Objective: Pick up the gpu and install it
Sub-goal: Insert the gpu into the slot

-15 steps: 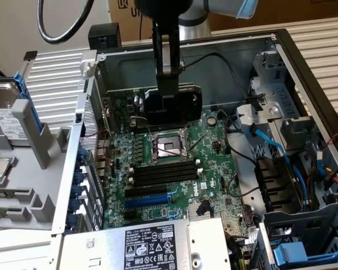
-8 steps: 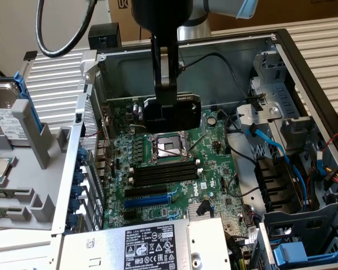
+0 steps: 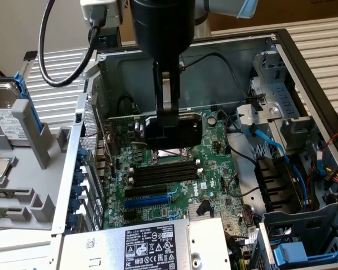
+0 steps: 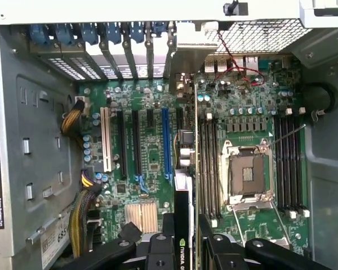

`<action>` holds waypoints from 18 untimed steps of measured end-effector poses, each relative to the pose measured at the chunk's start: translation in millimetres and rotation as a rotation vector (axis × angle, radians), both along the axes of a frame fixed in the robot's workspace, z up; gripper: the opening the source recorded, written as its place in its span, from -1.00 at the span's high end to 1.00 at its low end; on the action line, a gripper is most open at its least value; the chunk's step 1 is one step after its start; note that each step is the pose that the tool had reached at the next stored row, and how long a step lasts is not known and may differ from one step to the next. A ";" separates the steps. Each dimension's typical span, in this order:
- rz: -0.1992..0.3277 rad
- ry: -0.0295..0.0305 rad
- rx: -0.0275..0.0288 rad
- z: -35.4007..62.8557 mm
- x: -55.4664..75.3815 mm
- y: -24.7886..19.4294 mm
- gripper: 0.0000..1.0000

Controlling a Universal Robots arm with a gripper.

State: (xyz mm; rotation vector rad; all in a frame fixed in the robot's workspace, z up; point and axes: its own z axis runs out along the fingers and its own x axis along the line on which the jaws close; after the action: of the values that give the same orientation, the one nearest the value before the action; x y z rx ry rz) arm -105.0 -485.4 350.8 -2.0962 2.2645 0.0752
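The gpu (image 4: 182, 222) stands edge-on between the fingers (image 4: 159, 248), which are closed on its two flat faces. It is judged light and stiff but fragile, so those broad faces are the sound place to hold it, keeping pressure off the contact edge and the exposed components. In the exterior view the card (image 3: 183, 130) hangs above the motherboard (image 4: 152, 169), seated in no slot, close over the CPU socket (image 4: 247, 174). Farther off lie the blue expansion slot (image 4: 166, 138) and the rear slot covers (image 4: 124, 45).
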 end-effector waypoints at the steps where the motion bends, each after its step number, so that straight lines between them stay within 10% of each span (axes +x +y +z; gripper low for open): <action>1: 0.000 0.0000 0.0001 -1.8 0.0 -1.6 0.47; 18: 0.000 0.0000 0.0000 -13.6 0.0 -9.4 0.47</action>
State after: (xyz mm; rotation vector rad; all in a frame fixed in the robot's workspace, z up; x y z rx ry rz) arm -105.0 -494.7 337.2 -2.0959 2.2648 0.0752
